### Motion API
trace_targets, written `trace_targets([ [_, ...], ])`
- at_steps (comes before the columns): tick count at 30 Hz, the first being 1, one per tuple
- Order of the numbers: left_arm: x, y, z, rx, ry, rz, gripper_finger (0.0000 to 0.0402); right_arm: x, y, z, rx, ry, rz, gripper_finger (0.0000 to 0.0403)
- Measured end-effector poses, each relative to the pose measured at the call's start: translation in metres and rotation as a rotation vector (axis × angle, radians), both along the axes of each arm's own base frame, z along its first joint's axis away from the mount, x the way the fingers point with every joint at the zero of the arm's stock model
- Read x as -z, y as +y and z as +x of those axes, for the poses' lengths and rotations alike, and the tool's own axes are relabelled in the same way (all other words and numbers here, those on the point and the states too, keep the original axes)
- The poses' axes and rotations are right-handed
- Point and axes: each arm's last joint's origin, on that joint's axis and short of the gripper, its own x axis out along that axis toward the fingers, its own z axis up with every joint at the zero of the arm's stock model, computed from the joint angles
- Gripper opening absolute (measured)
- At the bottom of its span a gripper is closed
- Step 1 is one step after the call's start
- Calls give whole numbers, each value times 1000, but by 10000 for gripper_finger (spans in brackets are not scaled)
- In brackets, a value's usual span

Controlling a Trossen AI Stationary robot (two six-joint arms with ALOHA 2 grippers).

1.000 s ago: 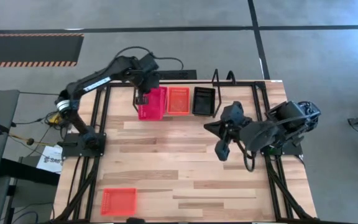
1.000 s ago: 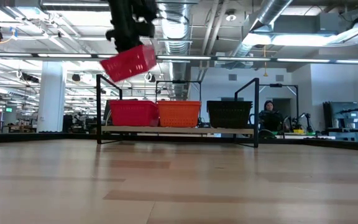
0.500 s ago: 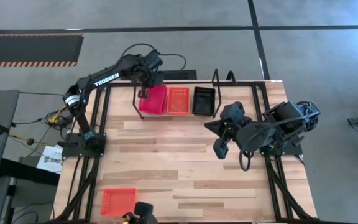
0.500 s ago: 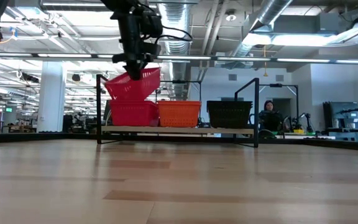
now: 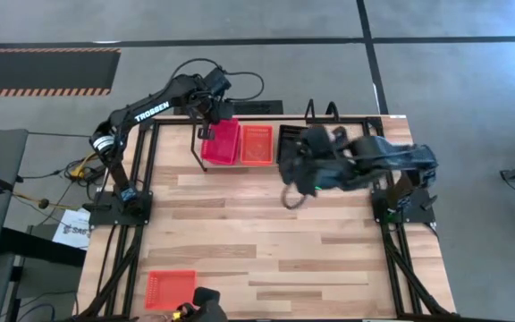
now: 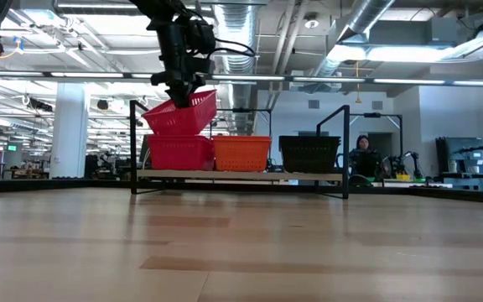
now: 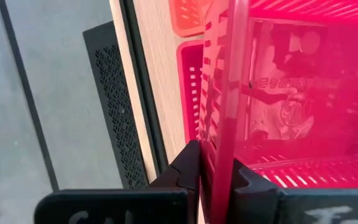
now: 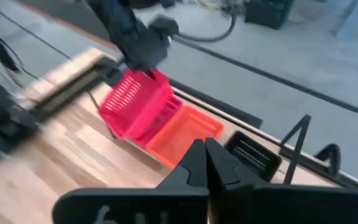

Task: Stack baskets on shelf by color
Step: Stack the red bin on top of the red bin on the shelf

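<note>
Now the left gripper (image 6: 180,87) hangs over the left end of the shelf (image 6: 241,175), its fingers (image 7: 188,167) pinched together on the wall of a red basket (image 6: 181,114). A second ago that basket was held a little higher over the left end of the shelf, tipped; half a second ago it had come down onto the red stack, and here it sits in much the same spot, tilted, its low edge touching the red basket (image 6: 179,152) that already stands on the board. From above, the held basket (image 5: 222,142) covers the leftmost place on the shelf (image 5: 309,114), just beside the orange basket (image 5: 257,144).

The bigger change is on the other side. The right arm, which a second ago was folded near the right edge of the table (image 5: 266,241), has swung inward toward the shelf; it shows blurred from above, and the right gripper (image 5: 291,198) now sits high up by the black basket (image 5: 290,135), which the arm partly hides. Its fingers (image 8: 194,163) are pressed together with nothing between them. In the level view, the orange basket (image 6: 241,153) and the black basket (image 6: 309,153) stand on the board as before, in a row right of the red ones.

Another red basket (image 5: 171,289) lies alone near the front left corner of the table, where it lay a second ago. A small dark thing (image 5: 206,301) shows at the front edge beside it; only a bit of it showed a second ago, and what it is cannot be told.
</note>
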Motion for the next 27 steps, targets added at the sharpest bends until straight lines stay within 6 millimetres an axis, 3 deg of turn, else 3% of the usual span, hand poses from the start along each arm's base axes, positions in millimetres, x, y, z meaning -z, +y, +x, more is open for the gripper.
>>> trace_targets([
  [5,0,3,-2,1,-13,-7,0,19,-19,26,28,98,25,1],
  [12,14,17,-7,-62,-2,-95,0,29,-24,39,14,129,54,1],
  [20,54,30,3,-97,107,-177,0,28,-16,38,-11,124,53,1],
  [27,55,30,10,-102,123,-105,0,29,-13,36,-21,144,48,0],
])
